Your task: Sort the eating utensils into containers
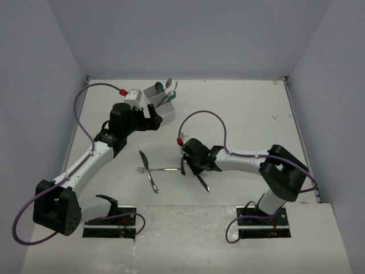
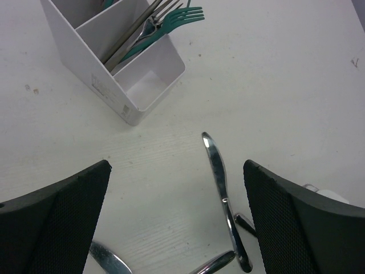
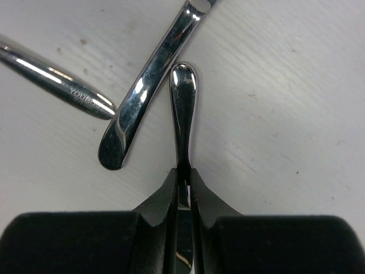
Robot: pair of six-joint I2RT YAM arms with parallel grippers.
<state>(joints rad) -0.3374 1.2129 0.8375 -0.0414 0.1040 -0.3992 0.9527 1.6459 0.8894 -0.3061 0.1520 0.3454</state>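
Organiser (image 2: 108, 85): mid bin w/ teal+silver forks (image 2: 171, 20); L jaws apart, R jaws pinch silver handle (image 3: 182, 108).

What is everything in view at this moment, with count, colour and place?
organiser: one, white, far side of table; nearest compartment empty.
stored utensils: several, teal and silver, in organiser; exact count unclear.
loose utensils: about three, silver, lying mid-table.
held utensil: one, silver, in right hand.
table: one, white.
left hand: black, open, near organiser.
right hand: black, shut on held utensil.
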